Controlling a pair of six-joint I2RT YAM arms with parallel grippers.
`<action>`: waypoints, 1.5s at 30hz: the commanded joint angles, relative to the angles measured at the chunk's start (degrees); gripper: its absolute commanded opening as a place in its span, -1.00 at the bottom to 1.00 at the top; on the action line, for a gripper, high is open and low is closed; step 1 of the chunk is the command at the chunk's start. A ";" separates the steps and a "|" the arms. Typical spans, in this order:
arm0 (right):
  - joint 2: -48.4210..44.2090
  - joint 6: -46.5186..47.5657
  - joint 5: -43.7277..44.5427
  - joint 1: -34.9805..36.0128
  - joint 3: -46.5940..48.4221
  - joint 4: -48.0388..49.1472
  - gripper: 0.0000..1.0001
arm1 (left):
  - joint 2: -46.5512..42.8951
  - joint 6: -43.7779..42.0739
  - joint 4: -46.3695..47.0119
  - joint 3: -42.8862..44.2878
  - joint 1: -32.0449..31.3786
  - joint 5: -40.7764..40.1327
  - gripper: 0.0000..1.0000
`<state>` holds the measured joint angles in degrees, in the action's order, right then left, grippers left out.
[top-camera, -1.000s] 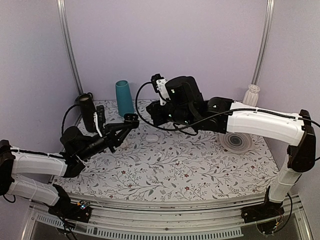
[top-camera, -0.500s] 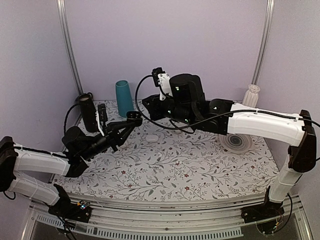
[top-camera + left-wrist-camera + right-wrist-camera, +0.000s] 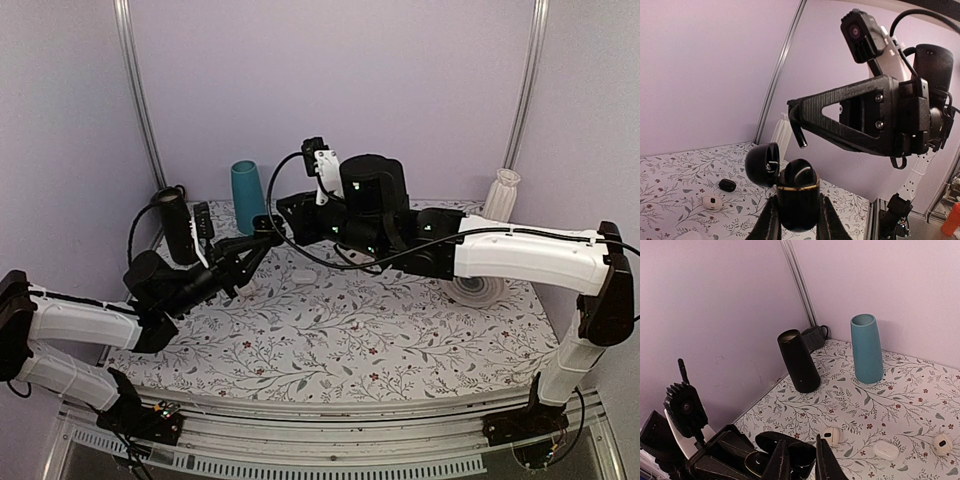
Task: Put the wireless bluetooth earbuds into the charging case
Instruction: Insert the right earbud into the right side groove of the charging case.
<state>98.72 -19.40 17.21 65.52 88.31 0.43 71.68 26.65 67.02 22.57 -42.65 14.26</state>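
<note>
1. While the left gripper (image 3: 799,217) sits low and close, its fingers (image 3: 769,225) squeeze the case (image 3: 797,197), one on each side.
2. The case stands up straight in that grip, up off the table (image 3: 670,175), with its mouth on top. Its lid (image 3: 762,164) hangs open to one side, so the mouth is not covered.
3. Right above the mouth is the right gripper (image 3: 794,114). Its fingers are pressed almost together. A thin black bit pokes down from the tips. It looks like an earbud (image 3: 798,135), stem down and tipped a little.
4. So the case is just under the right fingers, close but not touching. The right wrist view shows the same thing. I think the next move is mostly straight down for the right arm, and the left arm's job is to hold the case steady.
5. A dark round top shows above the gold ring of the case. I cannot tell if the other earbud is in there.
6. Farther off on the table lie a black lump (image 3: 727,185) and a white case (image 3: 712,202). By the wall stand a black cup (image 3: 799,362) and a teal cup (image 3: 867,347).
</note>
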 commanded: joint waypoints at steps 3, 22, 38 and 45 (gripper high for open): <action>-2.08 -0.62 -0.50 0.75 -1.04 2.98 -0.90 | 0.90 -0.29 2.32 1.85 -1.16 -0.61 -1.00; -0.12 -1.11 -1.50 1.53 -1.21 3.03 -0.90 | 0.61 -0.64 2.58 3.00 -1.26 -1.02 -1.00; -0.03 -0.11 2.24 1.90 -1.76 2.06 -0.90 | -0.72 -1.09 2.44 3.53 -1.29 -1.76 -1.00; 0.26 0.28 2.67 1.90 -1.81 1.94 -0.90 | -1.02 -1.13 2.19 3.87 -1.36 -1.53 -1.00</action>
<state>98.72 -19.86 19.00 66.76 87.66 2.90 71.92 26.17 67.77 24.40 -43.40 13.32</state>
